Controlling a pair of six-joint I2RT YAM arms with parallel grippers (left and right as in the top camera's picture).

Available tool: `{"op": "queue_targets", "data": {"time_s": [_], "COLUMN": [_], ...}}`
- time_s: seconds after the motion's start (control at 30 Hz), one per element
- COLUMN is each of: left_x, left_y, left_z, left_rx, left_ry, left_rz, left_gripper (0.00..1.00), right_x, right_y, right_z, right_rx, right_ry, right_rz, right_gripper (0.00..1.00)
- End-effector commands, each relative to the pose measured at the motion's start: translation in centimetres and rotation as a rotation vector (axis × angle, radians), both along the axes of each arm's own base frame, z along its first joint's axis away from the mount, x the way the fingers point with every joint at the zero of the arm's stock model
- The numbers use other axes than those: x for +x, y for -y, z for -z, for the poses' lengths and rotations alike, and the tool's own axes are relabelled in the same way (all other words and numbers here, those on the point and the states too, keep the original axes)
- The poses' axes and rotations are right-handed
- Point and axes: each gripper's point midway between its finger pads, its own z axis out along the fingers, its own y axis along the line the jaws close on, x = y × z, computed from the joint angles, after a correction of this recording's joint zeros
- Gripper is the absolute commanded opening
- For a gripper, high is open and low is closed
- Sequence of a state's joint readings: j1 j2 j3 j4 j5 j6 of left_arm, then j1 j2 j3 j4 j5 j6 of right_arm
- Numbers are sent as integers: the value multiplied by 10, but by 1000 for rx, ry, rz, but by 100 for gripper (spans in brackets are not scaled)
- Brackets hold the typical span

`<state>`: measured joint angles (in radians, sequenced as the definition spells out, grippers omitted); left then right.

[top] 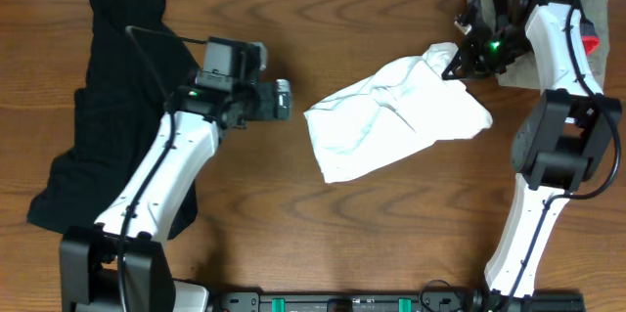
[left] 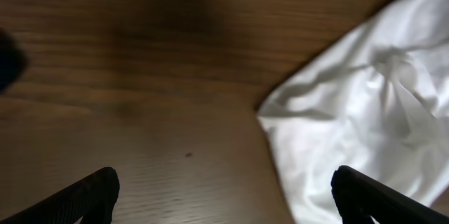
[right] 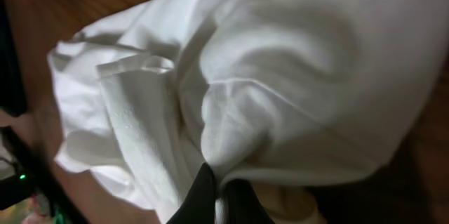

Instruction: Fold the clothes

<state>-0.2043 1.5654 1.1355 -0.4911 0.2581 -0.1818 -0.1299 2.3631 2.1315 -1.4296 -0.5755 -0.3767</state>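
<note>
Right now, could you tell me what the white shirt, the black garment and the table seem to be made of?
White T-shirt: thin matte cloth, probably cotton; it creases softly.
Black garment: thicker-looking matte fabric; weave too dark to tell.
Table: wood or wood-look laminate; brown grain lines, slight sheen.

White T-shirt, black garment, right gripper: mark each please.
white T-shirt (top: 391, 121), overhead view, middle of the crumpled fabric.
black garment (top: 127, 9), overhead view, upper part, clear of the arm.
right gripper (top: 456, 66), overhead view, between fingertips shut on the T-shirt.
</note>
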Motion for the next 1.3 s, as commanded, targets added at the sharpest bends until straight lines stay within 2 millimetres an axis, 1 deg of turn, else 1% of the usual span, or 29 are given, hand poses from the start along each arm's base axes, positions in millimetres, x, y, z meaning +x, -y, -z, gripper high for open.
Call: {"op": "queue_targets", "data": {"time_s": [0.0, 0.1, 0.2, 0.37, 0.43, 0.53, 0.6, 0.77, 0.87, 0.97, 1.1, 1.2, 1.27], "left_x": [2, 0, -3, -5, -5, -2, 0, 11, 18, 24, 27, 28, 30], "left_y": [-16, -23, -26, -32, -38, -50, -60, -98, -123, -143, -166, -177, -184], "left_z": [5, 8, 10, 13, 14, 15, 15, 10, 6, 2, -1, -3, -5], "left_rx": [19, 24, 42, 74, 106, 160, 187, 209, 205, 203, 203, 203, 203], "left_ry": [-12, -27, -36, -47, -46, -39, -34, -2, 24, 47, 67, 80, 93], "left_rz": [-27, -41, -20, -32, -50, -86, -113, -218, -285, -339, -396, -424, -439], "left_gripper": [98, 98, 98, 98, 98, 98, 98, 98, 98, 98, 98, 98, 98], "right_x": [3, 0, -7, -25, -34, -43, -51, -74, -86, -100, -117, -139, -155], "right_y": [-21, -37, -58, -95, -111, -132, -147, -189, -206, -227, -252, -270, -276], "right_z": [-16, -26, -39, -57, -62, -65, -66, -63, -61, -58, -47, -33, -22], "right_rx": [16, 17, 14, -44, -73, -120, -147, -191, -230, -252, -301, -315, -336], "right_ry": [28, 29, 25, 17, 7, -2, 1, -6, -3, 7, 21, -2, -29], "right_rz": [-46, -81, -130, -239, -275, -294, -329, -408, -447, -502, -553, -609, -653], "right_gripper": [1, 1, 1, 1, 1, 1, 1, 1, 1, 1, 1, 2, 1]}}
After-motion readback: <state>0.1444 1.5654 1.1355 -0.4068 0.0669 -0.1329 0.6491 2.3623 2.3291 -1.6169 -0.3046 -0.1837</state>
